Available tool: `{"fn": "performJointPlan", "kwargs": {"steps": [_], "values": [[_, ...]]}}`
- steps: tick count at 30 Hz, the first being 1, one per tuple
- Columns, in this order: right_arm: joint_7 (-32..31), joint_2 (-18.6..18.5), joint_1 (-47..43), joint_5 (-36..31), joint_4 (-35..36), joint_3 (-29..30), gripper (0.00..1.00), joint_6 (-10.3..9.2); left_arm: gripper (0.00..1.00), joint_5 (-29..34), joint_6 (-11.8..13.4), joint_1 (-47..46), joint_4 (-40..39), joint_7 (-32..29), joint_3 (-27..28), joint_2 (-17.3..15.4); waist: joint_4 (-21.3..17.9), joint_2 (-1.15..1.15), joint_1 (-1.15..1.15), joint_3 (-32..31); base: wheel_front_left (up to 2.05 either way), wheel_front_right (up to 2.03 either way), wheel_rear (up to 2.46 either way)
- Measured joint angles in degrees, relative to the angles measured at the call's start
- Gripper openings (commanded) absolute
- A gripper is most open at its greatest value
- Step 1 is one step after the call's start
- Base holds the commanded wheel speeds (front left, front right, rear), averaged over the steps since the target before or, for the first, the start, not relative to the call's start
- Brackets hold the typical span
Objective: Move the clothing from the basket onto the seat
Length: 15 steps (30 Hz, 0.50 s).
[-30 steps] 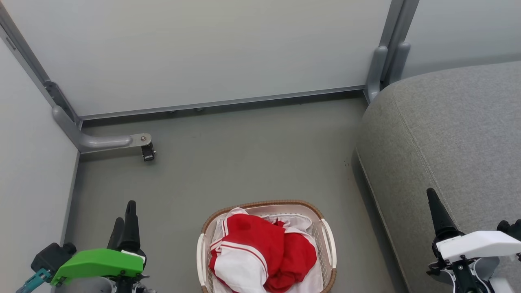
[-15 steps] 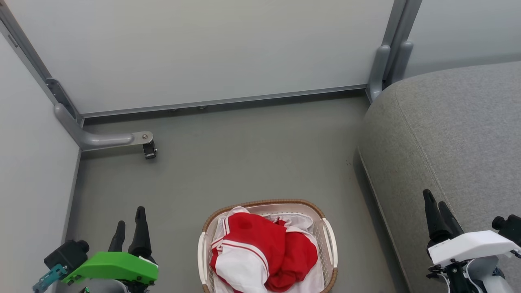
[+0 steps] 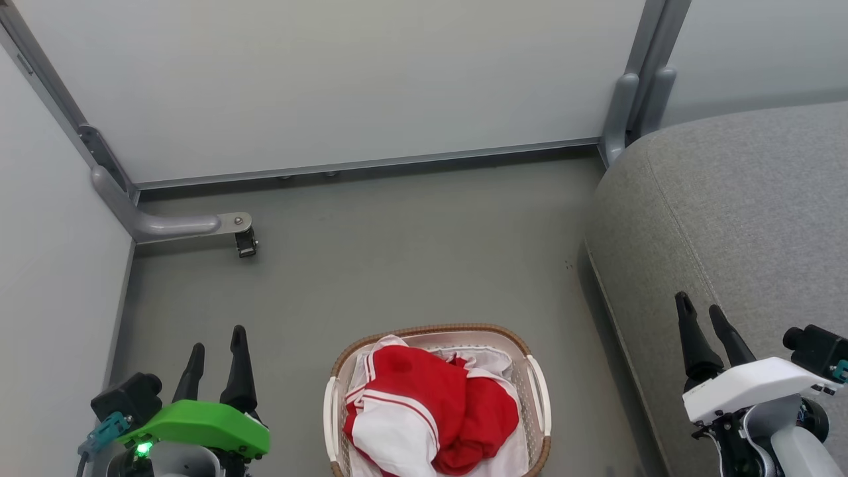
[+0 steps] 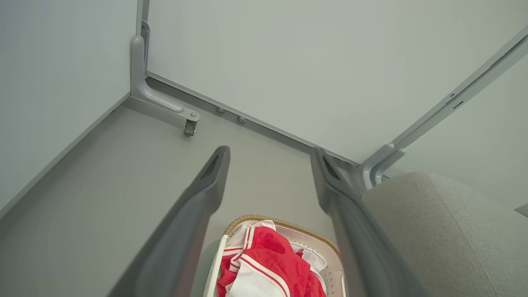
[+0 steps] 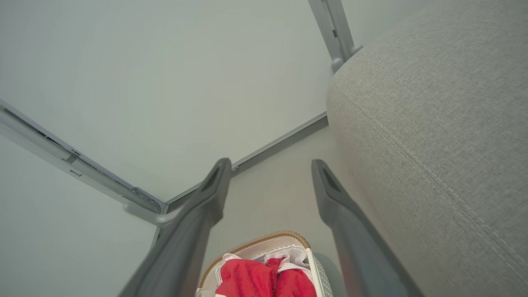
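A grey floor [image 3: 397, 265] runs back to pale wall panels [image 3: 331, 79], and at the near edge of the head view stands the basket [image 3: 434, 328]. The clothing [image 3: 424, 397] lies heaped inside the basket, red folds bunched over white panels with striped trim. None of it is yet on the seat [image 3: 742, 218], which stands to the right of the basket across a strip of floor.

The left gripper [image 3: 218, 338] hangs to the left of the basket, fingers spread and empty. The right gripper [image 3: 699, 302] hangs to the right of the basket, over the seat's edge, likewise spread and empty.

The fabric looks light, limp and loosely crumpled. It should bunch readily between the fingers, but will likely sag and trail when lifted, and one garment may drag another along. The raised red fold near the middle of the heap looks the best place to pinch, well inside the basket's rim and clear of the plain white cloth [image 3: 493, 361] at the back of the basket.
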<state>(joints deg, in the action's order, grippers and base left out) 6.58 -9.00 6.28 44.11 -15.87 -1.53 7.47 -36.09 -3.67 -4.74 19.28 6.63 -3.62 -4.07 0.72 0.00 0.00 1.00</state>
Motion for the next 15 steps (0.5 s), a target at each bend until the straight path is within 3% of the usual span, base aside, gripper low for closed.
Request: {"fn": "performJointPlan", "kwargs": {"steps": [15], "values": [[2.3, -0.4, -1.4, -10.2, -0.7, -1.9, 1.00, 0.00, 1.00, 8.7, 1.9, 2.1, -0.1, 2.3, -0.7, 0.1, -0.1, 0.00, 0.00, -0.4, 0.00, 0.00, 0.00]]}}
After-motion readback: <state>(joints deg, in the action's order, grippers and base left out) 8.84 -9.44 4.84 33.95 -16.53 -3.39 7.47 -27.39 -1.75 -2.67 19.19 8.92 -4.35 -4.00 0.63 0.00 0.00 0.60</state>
